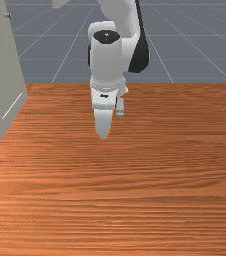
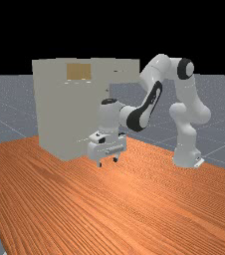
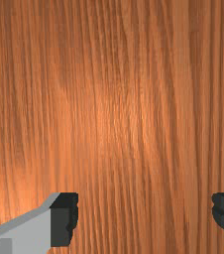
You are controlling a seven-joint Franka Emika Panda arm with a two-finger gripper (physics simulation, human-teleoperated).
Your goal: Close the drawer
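The wide-open, empty claw (image 2: 108,162) hangs above the orange-brown wooden worktop (image 2: 134,209), near a boxy pale-grey cabinet (image 2: 59,114), whose pale-grey rectangular drawer (image 2: 127,74) juts out higher than the claw.

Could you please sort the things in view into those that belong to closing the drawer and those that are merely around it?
For the job:
- drawer, jutting out high up
- cabinet housing it
- end effector, open

Merely around:
- wooden table, supporting surface
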